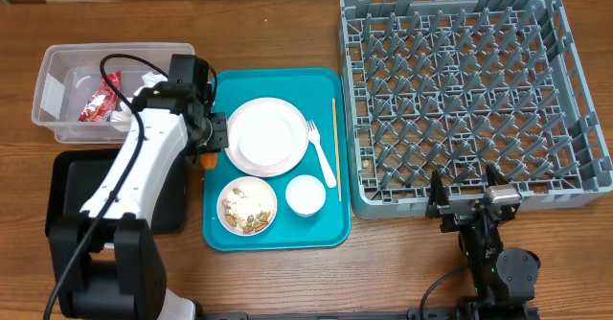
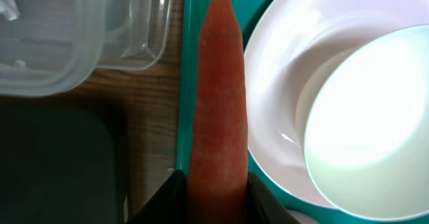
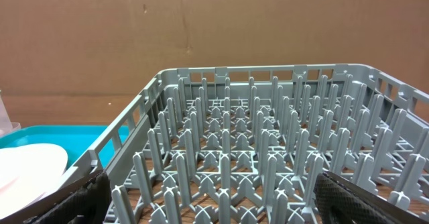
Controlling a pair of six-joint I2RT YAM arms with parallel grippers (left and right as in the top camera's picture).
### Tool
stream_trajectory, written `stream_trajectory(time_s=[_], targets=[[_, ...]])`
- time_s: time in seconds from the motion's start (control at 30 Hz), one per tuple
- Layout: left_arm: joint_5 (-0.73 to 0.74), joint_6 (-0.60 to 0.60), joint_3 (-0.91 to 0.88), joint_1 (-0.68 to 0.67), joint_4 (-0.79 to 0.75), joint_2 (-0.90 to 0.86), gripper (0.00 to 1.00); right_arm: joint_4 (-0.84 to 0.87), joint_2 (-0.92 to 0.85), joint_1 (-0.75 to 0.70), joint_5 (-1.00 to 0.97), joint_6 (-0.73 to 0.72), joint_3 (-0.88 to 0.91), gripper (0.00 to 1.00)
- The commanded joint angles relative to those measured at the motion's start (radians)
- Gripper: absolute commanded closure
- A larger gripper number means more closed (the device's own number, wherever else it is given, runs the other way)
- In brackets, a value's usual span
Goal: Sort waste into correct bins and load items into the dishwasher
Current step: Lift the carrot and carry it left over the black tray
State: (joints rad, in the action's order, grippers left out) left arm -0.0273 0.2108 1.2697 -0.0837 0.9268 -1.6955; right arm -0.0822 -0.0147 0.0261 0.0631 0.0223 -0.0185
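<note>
My left gripper (image 1: 212, 144) is shut on a small orange carrot (image 2: 218, 103), which hangs at the left edge of the teal serving tray (image 1: 326, 229). In the left wrist view the carrot points away from the jaws, between the clear tub (image 2: 80, 43) and a white plate (image 2: 281, 63). In the overhead view the clear tub (image 1: 53, 80) holds a red wrapper (image 1: 96, 102) and white napkins. The black tray (image 1: 67, 181) lies under my left arm. My right gripper (image 1: 469, 203) stands open at the near wall of the grey dish rack (image 1: 575, 100), holding nothing.
On the teal tray sit the plate with a bowl on it (image 1: 266, 136), a bowl of scraps (image 1: 247, 207), a small cup (image 1: 306, 195), a white fork (image 1: 323, 153) and a wooden stick (image 1: 335, 148). The rack's upright pegs (image 3: 251, 117) fill the right wrist view.
</note>
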Motion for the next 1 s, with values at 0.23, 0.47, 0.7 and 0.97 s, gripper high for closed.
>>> stream_trajectory(time_s=[0.23, 0.47, 0.7, 0.97], targets=[[-0.006, 0.147, 0.042, 0.007, 0.047, 0.199, 0.96, 0.004, 0.011, 0.000, -0.002, 0.001, 0.011, 0.00], [-0.028, 0.232, 0.042, 0.042, 0.102, 0.286, 0.96, 0.004, 0.011, 0.000, -0.002, 0.001, 0.011, 0.00], [-0.051, 0.310, 0.042, 0.178, 0.184, 0.307, 0.96, 0.004, 0.011, 0.000, -0.002, 0.001, 0.011, 0.00], [-0.053, 0.319, 0.042, 0.379, 0.252, 0.307, 0.96, 0.004, 0.011, 0.000, -0.002, 0.001, 0.011, 0.00]])
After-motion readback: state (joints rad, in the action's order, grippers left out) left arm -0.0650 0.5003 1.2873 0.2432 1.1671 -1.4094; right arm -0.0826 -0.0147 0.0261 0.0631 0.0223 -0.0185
